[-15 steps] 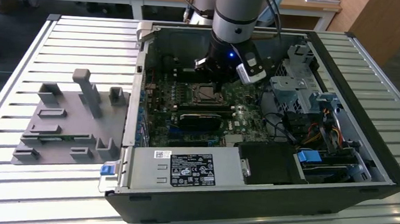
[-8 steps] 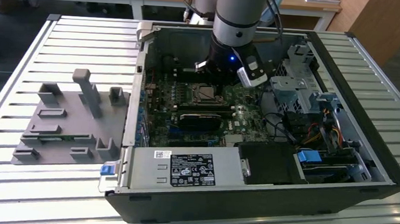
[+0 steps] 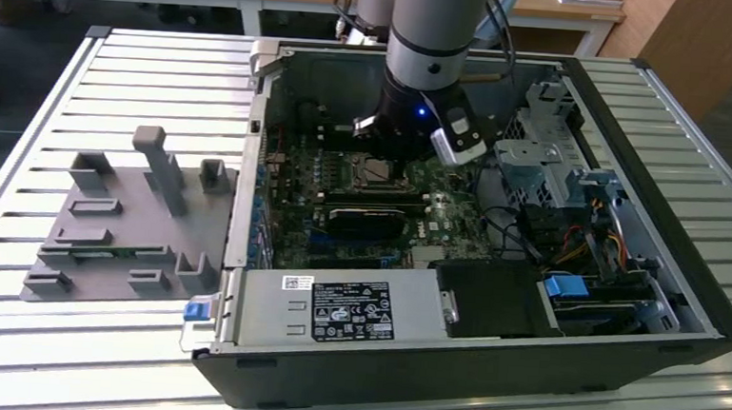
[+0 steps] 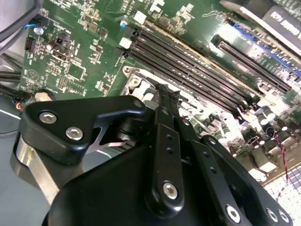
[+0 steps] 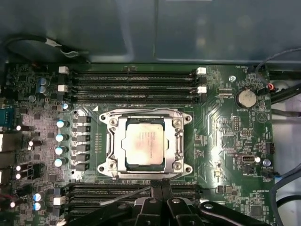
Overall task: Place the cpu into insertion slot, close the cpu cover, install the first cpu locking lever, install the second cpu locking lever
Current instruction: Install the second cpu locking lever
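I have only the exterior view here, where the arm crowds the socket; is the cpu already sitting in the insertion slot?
Observer: Yes. In the first wrist view the cpu lies flat in the insertion slot.
Operator: Thank you. And the cpu cover?
Observer: The cpu cover lies down, framing the chip.
Operator: Where is the gripper?
Observer: The gripper is shut, with its tips at the cover's edge, beside the memory slots.

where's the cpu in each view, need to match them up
Exterior view: the cpu sits on the motherboard inside the case, just below the arm's wrist.
First wrist view: the cpu lies framed by the cpu cover, beyond the claw.
Second wrist view: I cannot make it out behind the claw.
Shared landmark: the long black memory slots.
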